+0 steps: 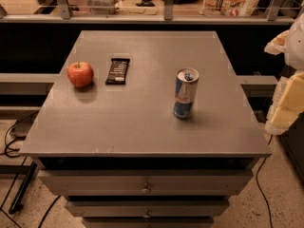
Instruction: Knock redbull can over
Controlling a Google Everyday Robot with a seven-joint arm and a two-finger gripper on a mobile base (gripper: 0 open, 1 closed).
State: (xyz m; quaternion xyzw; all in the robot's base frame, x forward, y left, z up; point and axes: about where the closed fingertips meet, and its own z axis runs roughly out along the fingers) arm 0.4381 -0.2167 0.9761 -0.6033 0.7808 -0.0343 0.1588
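**Redbull can standing upright, right of centre**

The redbull can [185, 93] is standing upright on the grey table [133, 127], a little right of the frame's centre, with its silver pull-tab top facing up and nothing touching it. Well apart from it, toward the left of the frame, a red apple [80, 74] is sitting on the same tabletop. A dark-wrapped snack bar [118, 71] is lying flat just to the right of the apple. The gripper [289, 103] is hanging at the far right edge of the frame as a pale, blurred shape, off the table's side and well clear of the can. It is wide open. Drawers [145, 182] are showing below the tabletop in the lower frame.
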